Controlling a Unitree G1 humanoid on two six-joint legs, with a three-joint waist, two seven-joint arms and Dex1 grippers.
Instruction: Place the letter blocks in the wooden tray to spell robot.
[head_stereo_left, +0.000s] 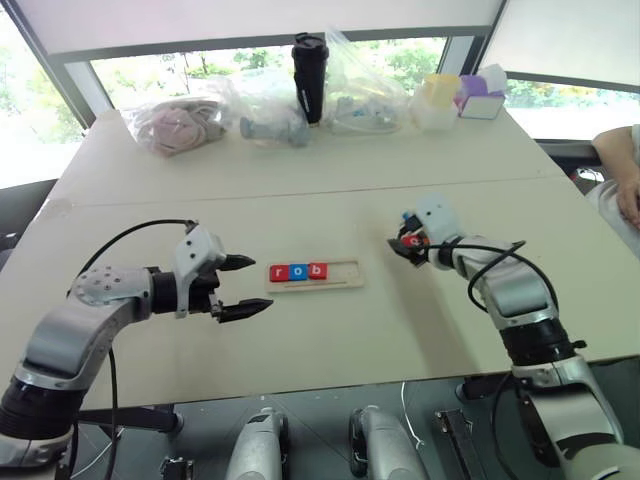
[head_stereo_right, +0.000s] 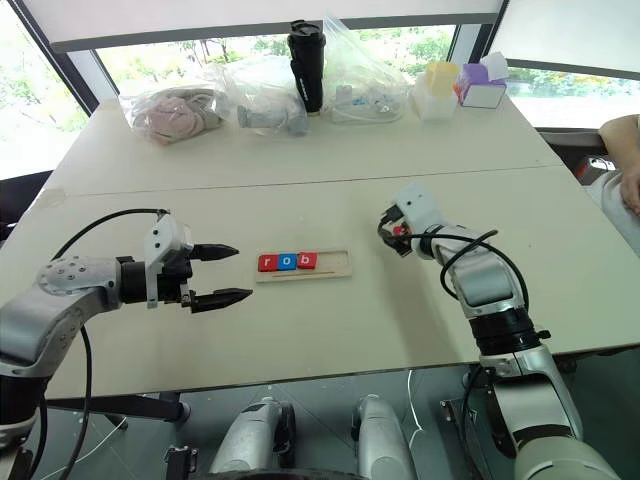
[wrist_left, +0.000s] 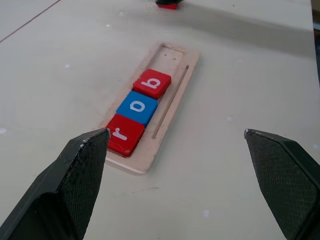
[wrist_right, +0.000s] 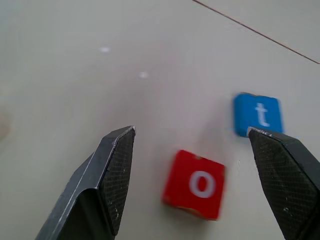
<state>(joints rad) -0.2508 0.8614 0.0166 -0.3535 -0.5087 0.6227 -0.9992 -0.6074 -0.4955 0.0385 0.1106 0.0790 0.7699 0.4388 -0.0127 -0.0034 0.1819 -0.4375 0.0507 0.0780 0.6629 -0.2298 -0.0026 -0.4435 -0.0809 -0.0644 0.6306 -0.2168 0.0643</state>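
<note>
The wooden tray (head_stereo_left: 342, 272) lies at the table's middle. Three letter blocks fill its left part: red r (wrist_left: 125, 134), blue o (wrist_left: 137, 107) and red b (wrist_left: 152, 83). Its right part is bare. My left gripper (head_stereo_left: 258, 286) hovers open just left of the tray, pointing at it, with nothing between its fingers. My right gripper (wrist_right: 190, 130) is open, low over the table to the right of the tray. A red o block (wrist_right: 196, 184) lies on the table between its fingers. A blue t block (wrist_right: 258, 115) lies beside one fingertip.
Along the table's far edge stand plastic bags (head_stereo_left: 180, 125), a black tumbler (head_stereo_left: 310, 75) and small coloured boxes (head_stereo_left: 480, 100). A person's arm (head_stereo_left: 625, 165) shows at the right edge. A seam (head_stereo_left: 300, 190) crosses the tabletop behind the tray.
</note>
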